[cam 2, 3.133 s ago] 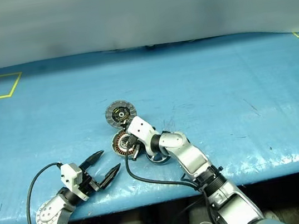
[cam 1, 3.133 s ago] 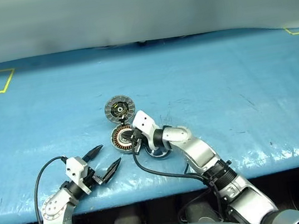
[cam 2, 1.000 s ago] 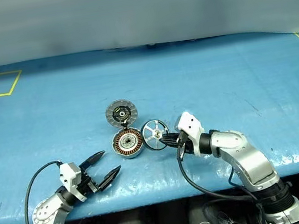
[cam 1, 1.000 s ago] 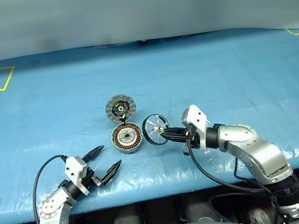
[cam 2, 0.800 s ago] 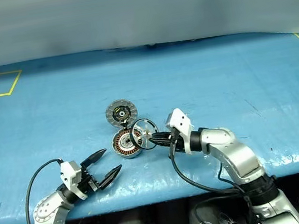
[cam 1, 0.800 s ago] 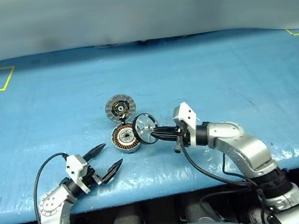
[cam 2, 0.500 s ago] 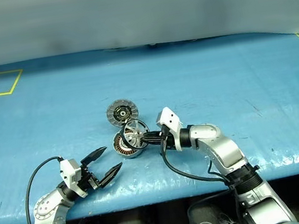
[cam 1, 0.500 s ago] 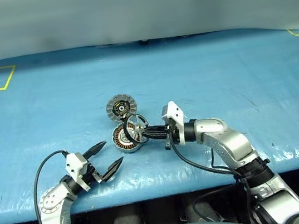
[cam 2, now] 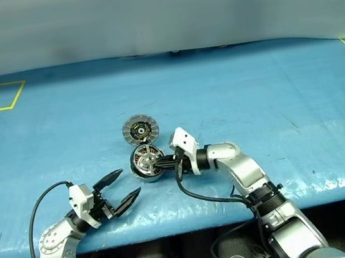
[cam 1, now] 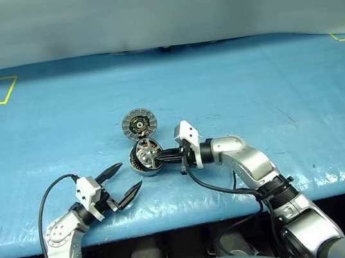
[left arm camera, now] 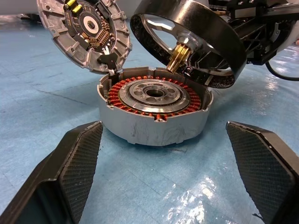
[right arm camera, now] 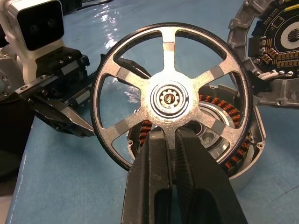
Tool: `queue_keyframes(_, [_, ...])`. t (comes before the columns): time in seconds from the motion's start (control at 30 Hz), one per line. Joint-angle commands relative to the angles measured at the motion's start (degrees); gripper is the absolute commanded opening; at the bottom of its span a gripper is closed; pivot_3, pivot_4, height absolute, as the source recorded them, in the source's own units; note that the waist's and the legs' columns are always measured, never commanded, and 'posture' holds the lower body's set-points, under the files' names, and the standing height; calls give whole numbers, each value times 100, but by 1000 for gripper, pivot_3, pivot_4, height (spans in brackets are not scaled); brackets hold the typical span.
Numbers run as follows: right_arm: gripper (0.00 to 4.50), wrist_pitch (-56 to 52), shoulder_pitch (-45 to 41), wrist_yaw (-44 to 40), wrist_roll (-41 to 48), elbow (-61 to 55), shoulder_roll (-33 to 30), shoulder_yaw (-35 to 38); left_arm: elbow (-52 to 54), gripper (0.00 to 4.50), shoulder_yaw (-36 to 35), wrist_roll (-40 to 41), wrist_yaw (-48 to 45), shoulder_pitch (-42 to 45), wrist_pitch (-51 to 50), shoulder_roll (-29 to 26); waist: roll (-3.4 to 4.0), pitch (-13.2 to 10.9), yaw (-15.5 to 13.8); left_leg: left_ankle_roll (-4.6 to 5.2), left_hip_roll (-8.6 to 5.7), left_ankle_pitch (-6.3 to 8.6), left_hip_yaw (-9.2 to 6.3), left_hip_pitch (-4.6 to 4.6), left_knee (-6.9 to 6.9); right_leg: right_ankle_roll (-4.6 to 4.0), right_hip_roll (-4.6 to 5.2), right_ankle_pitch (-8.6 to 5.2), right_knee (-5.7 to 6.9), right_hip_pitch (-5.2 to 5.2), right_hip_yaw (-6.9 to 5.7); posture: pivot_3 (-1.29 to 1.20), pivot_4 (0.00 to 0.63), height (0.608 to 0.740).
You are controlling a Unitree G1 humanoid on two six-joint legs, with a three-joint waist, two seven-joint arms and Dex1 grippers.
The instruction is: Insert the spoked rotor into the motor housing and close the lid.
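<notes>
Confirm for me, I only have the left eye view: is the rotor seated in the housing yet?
Observer: No. The spoked rotor hangs tilted above the motor housing, its brass shaft off the hub.
Operator: Right hand got it firmly?
Observer: The right hand is shut on one spoke, below the rotor's centre.
Operator: Lid in the way?
Observer: The lid stands open at the housing's far edge, its circuit-board face showing.

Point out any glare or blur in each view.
Left wrist view: glare streaks on the blue table cover, left gripper fingers soft up close. Right wrist view: sheen near the left gripper, spoked rotor sharp. Eye views: far wall blurred.
</notes>
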State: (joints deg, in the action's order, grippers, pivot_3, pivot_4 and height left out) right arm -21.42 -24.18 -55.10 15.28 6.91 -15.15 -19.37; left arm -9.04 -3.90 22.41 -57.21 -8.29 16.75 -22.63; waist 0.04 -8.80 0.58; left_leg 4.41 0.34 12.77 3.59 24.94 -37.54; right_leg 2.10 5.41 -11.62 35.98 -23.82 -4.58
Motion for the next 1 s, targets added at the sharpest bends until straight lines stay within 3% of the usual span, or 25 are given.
queue_keyframes(0.03, [54,199,-132,-31,-66,70,43,47,82,4500,-14,-26,37,-31,95,15,0,0,4,0,0,0,0,-1,0,0,0,0,0,0,1,0,150,740])
queue_keyframes(0.27, [54,257,-170,-8,-169,196,27,65,82,4500,-4,-29,78,-45,101,21,0,0,2,-1,0,0,0,-1,-1,0,0,0,1,1,0,0,150,740])
queue_keyframes(0.5, [2144,351,-100,53,-272,80,87,-23,60,4500,-1,-30,101,-61,105,27,0,0,5,-3,0,1,0,-2,-1,0,0,0,1,1,0,0,150,740])
queue_keyframes(0.77, [2144,318,-74,133,-161,18,267,128,54,4500,-40,-24,133,-113,111,21,0,0,5,-6,0,3,0,-2,-1,0,0,0,1,1,0,0,150,740])
queue_keyframes(0.87, [1530,375,-99,255,-194,140,374,168,52,4500,-88,-22,205,-115,110,24,0,0,4,-16,0,8,0,-2,-1,0,0,1,2,1,1,0,150,740])
queue_keyframes(1.0, [197,457,-118,451,-283,252,494,189,52,4500,-124,-32,327,-108,113,17,0,0,5,-15,0,8,0,-2,-1,0,-1,1,2,1,1,0,150,740])
